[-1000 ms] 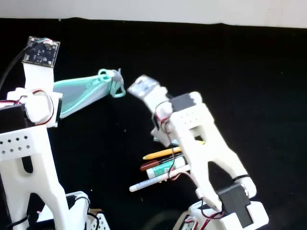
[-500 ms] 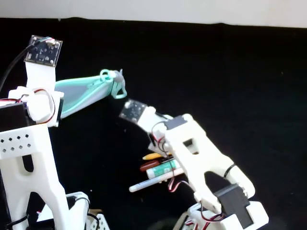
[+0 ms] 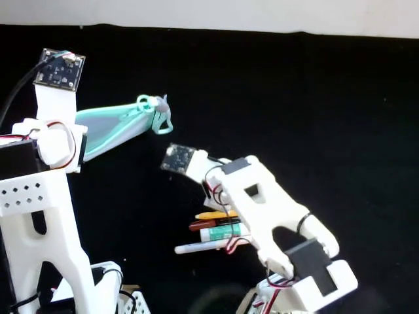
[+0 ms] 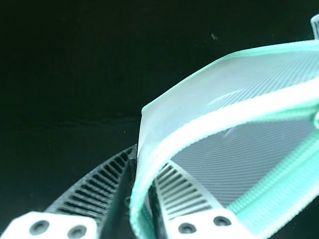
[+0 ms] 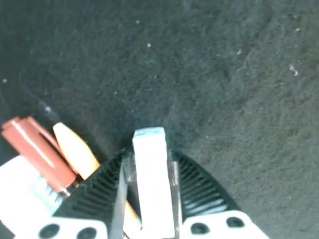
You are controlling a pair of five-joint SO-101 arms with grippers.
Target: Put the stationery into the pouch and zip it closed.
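Up over the black cloth [image 3: 314,118], pouch [image 3: 118,127]: mint-green, see-through ribbed mesh with a green zip edge, held clear of the table. Its long axis runs from the left arm up and to the right in the high view, with the zip-pull end farthest from the arm.
Left gripper [image 4: 142,169]: clamped on the pouch's near end.
Right gripper [image 5: 149,154]: low over the cloth, closed on a pale bluish-white block [image 5: 149,189]. The block's long axis lies along the fingers, and its end pokes just past them.
Loose stationery: yellow pen [image 3: 213,214], red-brown pen [image 3: 203,224], green-labelled tube [image 3: 219,231] and white pen [image 3: 196,247] lie side by side on the cloth, partly under the right arm, with their visible ends pointing left in the high view.
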